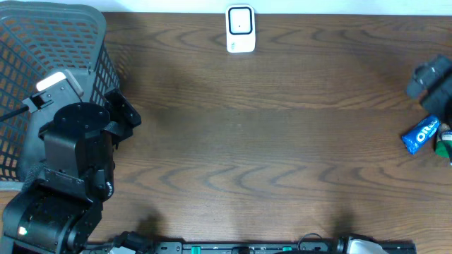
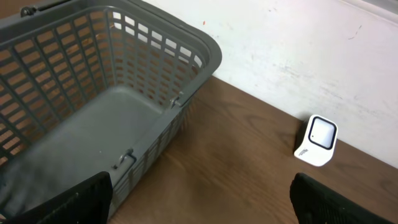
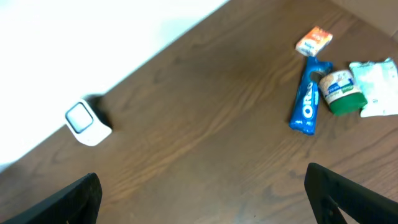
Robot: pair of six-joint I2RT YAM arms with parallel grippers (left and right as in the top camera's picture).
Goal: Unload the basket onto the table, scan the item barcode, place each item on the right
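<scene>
The grey plastic lattice basket [image 1: 63, 32] was cut off at the overhead left edge; print on the small orange packet [image 3: 314, 42] was blurred.

1. The dark brown wooden table [image 1: 282, 141] is showing wavy grain.
2. The grey plastic lattice basket [image 2: 200, 51] is showing a slotted grid.
3. The white boxy barcode scanner [image 1: 240, 29] is showing a dark-outlined window.
4. Well apart from that scanner, the blue Oreo packet [image 3: 305, 102] is carrying white lettering.
5. The round tub [image 3: 339, 90] is showing green and white.

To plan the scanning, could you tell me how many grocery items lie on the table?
4, clustered at the right: orange box, Oreo pack, green tub, white packet. Others may be hidden.
</scene>
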